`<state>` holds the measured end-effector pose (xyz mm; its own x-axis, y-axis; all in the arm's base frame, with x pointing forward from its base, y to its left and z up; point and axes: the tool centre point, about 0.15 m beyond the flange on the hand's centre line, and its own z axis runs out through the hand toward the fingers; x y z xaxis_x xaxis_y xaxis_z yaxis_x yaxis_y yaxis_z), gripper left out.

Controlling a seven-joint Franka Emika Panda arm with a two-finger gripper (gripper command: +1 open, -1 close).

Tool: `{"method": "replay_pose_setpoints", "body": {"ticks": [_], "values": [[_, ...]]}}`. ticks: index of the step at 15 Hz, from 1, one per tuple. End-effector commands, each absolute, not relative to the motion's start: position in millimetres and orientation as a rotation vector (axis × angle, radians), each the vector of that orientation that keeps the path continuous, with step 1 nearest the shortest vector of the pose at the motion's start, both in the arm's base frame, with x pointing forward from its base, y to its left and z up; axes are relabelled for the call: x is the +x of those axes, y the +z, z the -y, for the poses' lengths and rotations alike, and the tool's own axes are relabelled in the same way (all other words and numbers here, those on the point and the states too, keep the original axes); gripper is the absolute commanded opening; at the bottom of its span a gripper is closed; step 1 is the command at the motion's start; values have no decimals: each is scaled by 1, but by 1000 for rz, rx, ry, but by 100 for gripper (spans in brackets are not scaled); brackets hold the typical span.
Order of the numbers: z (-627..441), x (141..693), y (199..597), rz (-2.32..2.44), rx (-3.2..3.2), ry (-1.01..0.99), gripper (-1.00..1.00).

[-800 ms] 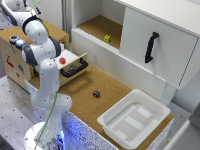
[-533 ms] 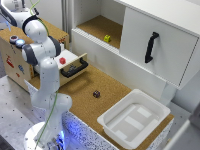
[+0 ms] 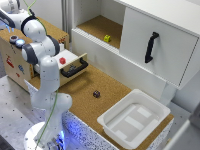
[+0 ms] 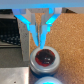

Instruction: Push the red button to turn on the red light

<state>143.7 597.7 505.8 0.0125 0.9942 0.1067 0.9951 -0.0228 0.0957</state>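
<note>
The red button (image 4: pixel 45 57) is a small round cap with a dark red centre and a pale ring, on top of the wooden box (image 3: pixel 15 65). In the exterior view the red button (image 3: pixel 13 38) is a tiny cap at the box's top edge. My gripper (image 4: pixel 37 45) hovers right over it, its two fingertips close together and just short of the cap, nothing held. From outside, the gripper (image 3: pixel 6 20) hangs over the box at the exterior view's far left. A bluish-white cap (image 4: pixel 46 80) sits beside the button.
A drawer (image 3: pixel 72 65) with a black handle stands open, holding a red block (image 3: pixel 62 60). A yellow block (image 3: pixel 107 38) lies in the cabinet shelf. A small dark object (image 3: pixel 96 93) rests on the cork table, and a white tray (image 3: pixel 150 107) stands at the exterior view's right.
</note>
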Motion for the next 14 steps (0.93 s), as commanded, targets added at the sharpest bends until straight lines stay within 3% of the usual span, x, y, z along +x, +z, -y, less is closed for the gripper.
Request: {"method": "replay_pose_setpoints", "body": {"ticks": [1, 9, 14], "values": [[-636, 162, 495, 2292, -2286, 52, -100], [-626, 163, 452, 2226, -2323, 142, -100], [-637, 159, 456, 2203, -2304, 83, -100]]}}
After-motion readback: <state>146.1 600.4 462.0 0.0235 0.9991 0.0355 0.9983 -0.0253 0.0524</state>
